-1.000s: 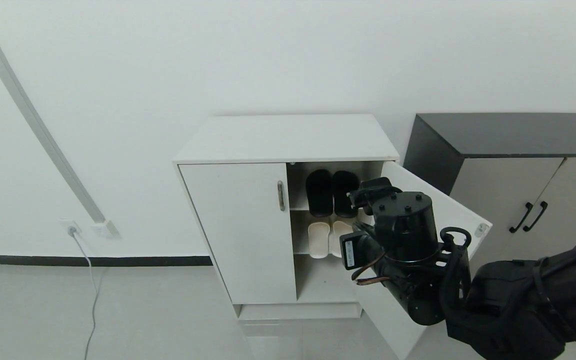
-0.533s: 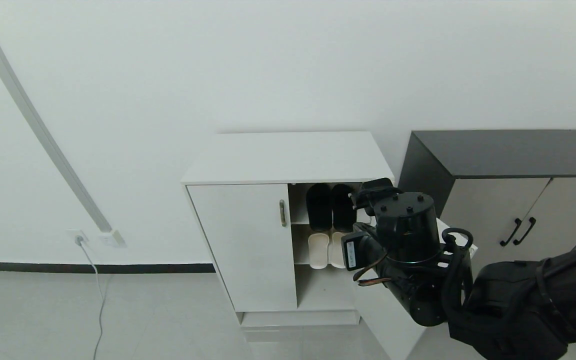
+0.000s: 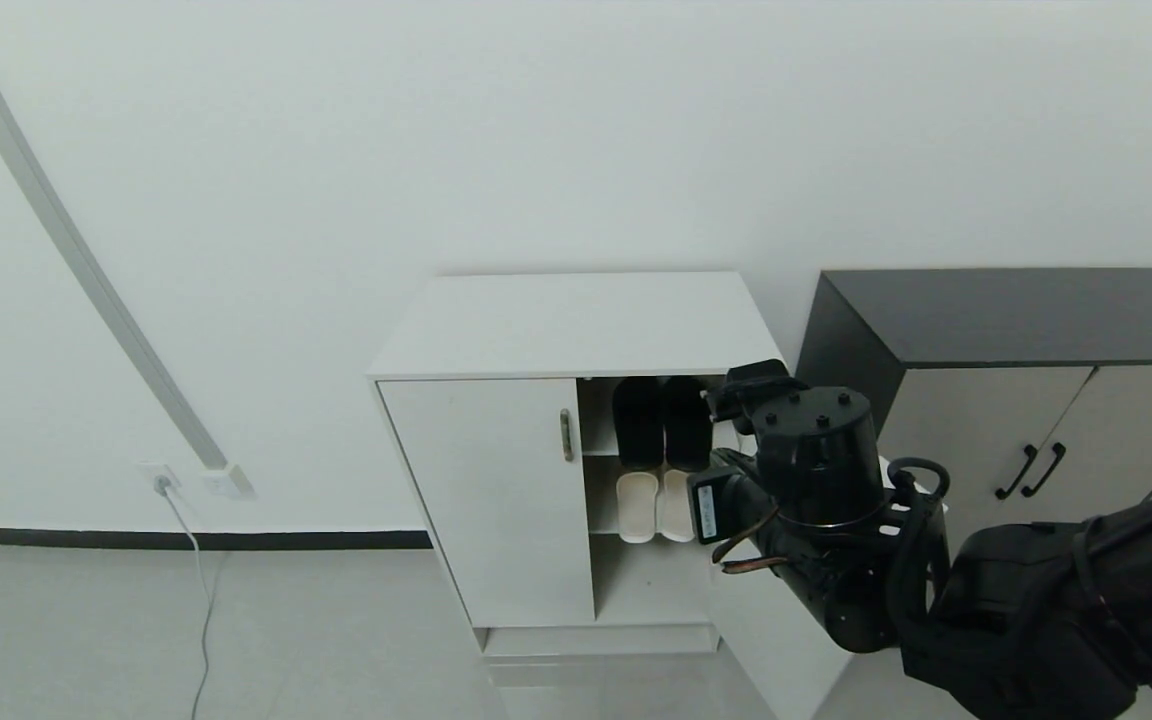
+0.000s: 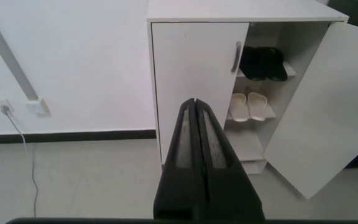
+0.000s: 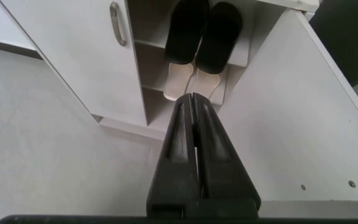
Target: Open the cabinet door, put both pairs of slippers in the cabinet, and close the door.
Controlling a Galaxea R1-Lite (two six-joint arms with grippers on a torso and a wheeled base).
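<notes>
A: Surroundings, quick?
B: White cabinet [image 3: 566,320] stands against the wall [image 3: 536,120]. A dark cabinet [image 3: 1016,300] is just beside it on the right, with two black handles [image 3: 1026,470] on its doors. On the left, a wall socket [image 3: 158,478] has a cable [image 3: 198,610] hanging to the floor [image 3: 316,640]. A slanted conduit [image 3: 66,240] runs up the wall and a black baseboard [image 3: 236,541] runs along the bottom.
A: What stands in the way?
B: In the head view the right arm sits in front of the right door [image 3: 766,625]. It hides most of the door and the right edge of the opening.
A: Doors?
B: Left door [image 3: 486,490] is closed, with a metal handle [image 3: 565,435] at its inner edge. The right door is swung out wide toward the robot.
A: Contents?
B: Black slippers [image 3: 661,420] lie side by side on the upper shelf [image 3: 596,452]. White slippers [image 3: 654,505] lie side by side on the middle shelf [image 3: 601,528], right under the black pair. Both pairs are inside the cabinet.
A: Grippers?
B: Left gripper [image 4: 195,104] is well back from the cabinet and faces the left door. Its fingers are clenched together and grasp nothing. Right gripper [image 5: 193,98] is near the opening, beside the right door's inner face, and points at the shelves. Its fingers are clenched too, with nothing held.
</notes>
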